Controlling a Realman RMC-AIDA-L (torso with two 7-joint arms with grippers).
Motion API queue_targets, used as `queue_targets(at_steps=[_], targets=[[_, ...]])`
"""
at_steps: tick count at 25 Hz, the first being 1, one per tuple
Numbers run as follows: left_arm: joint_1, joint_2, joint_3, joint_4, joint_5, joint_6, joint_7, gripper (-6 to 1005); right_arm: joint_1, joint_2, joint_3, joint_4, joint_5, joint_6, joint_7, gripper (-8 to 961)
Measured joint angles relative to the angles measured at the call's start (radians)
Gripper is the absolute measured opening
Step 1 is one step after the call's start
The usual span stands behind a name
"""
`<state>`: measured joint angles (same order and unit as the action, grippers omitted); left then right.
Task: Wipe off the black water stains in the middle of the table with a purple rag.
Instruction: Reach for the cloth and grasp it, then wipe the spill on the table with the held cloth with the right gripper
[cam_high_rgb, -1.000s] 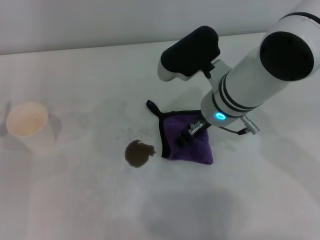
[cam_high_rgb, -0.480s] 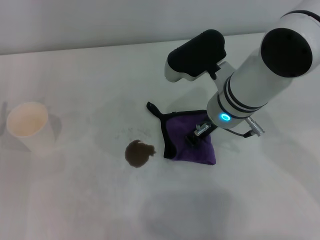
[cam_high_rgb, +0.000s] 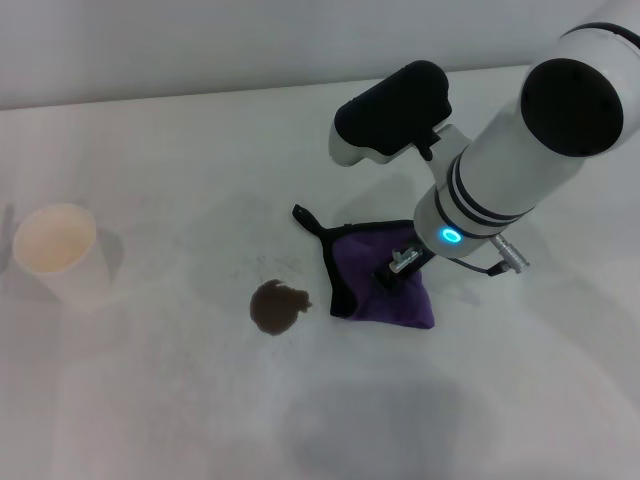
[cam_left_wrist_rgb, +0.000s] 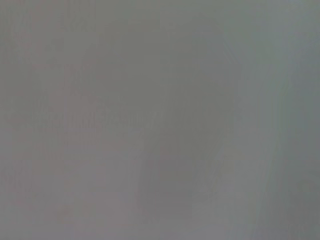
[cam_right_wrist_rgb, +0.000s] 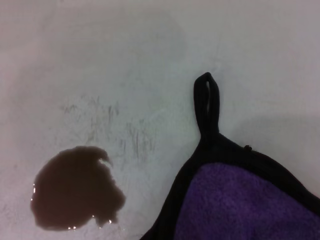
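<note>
Since a second ago my right arm has slid toward the right of the head frame, and the purple rag (cam_high_rgb: 385, 285) has bunched and shifted slightly with it. My right gripper (cam_high_rgb: 397, 268) sits just right of centre, pressed down into the rag; I cannot tell how its jaws stand. What matters next: the black water stains lie left of the rag and a little lower in frame, just beside its black-edged side but not touching, so I judge the wipe must sweep leftward across the table (cam_high_rgb: 180, 400). My left gripper is out of view. A paper cup (cam_high_rgb: 55, 250) stands far left.
</note>
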<state>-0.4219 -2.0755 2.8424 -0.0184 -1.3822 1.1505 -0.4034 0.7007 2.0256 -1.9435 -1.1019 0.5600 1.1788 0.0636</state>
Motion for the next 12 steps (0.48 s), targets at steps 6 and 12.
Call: queue_targets(at_steps=[6, 12], targets=[[0.0, 0.0, 0.0, 0.0, 0.0, 0.001, 0.0, 887, -0.001, -0.003, 0.005, 0.001, -0.006, -0.003, -0.003, 135], [-0.001, 0.0, 0.0, 0.0, -0.009, 0.001, 0.0, 887, -0.005, -0.004, 0.011, -0.011, 0.035, -0.037, -0.05, 61]])
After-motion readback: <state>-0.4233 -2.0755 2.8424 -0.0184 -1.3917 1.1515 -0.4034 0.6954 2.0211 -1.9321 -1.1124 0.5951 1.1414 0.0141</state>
